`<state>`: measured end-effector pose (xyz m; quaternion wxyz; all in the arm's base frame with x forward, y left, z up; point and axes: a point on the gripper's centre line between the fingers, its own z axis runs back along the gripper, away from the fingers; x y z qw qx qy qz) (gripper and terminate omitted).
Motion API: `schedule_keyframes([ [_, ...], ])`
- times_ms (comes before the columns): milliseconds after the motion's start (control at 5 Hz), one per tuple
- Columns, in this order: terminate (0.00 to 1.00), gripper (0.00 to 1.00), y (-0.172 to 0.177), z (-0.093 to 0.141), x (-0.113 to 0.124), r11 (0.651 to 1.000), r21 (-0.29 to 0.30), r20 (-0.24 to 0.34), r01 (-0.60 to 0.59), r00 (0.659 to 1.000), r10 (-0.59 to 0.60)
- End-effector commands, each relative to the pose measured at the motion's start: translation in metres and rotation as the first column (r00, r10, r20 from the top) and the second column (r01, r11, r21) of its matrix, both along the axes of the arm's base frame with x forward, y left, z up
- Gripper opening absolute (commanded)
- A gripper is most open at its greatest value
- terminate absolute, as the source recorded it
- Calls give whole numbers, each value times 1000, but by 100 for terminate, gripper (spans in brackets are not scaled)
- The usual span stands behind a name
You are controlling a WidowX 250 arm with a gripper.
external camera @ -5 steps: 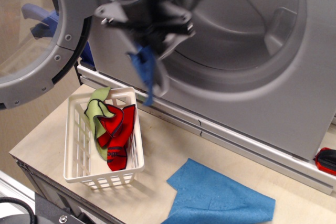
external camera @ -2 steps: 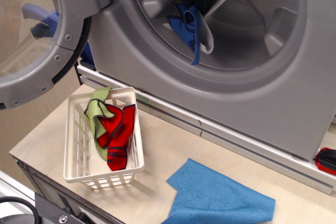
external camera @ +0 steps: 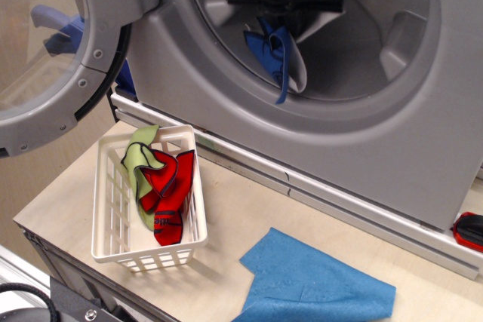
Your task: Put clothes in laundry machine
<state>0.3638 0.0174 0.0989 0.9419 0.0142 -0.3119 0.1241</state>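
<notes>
The laundry machine (external camera: pixel 362 133) is silver-grey, with its round door (external camera: pixel 68 58) swung open to the left. My dark gripper (external camera: pixel 279 7) is inside the drum mouth near its top. It is shut on a blue cloth with a white/grey piece (external camera: pixel 275 54), which hangs limp from it inside the drum. A red cloth (external camera: pixel 170 186) with dark edges and a light green cloth (external camera: pixel 138 157) lie in the white lattice basket (external camera: pixel 113 213) on the table below. A larger blue cloth (external camera: pixel 317 284) lies flat on the table at the front right.
The wooden table's (external camera: pixel 234 216) front edge runs along the lower left. A red and black object (external camera: pixel 469 230) sits at the far right edge. A raised rib (external camera: pixel 400 43) stands on the drum's right wall. The open door blocks the left side.
My gripper carried the blue and white cloth from in front of the machine, above the basket, up and right into the drum mouth. The basket and table cloths have not moved.
</notes>
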Motion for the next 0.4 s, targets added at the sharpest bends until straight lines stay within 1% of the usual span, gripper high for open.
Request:
schedule_keyframes([
  [0,0,100,3,13,-3,1000,-18,35,-6,999,7],
  [200,0,100,1,19,-13,999,-2,60,42,997,-41],
])
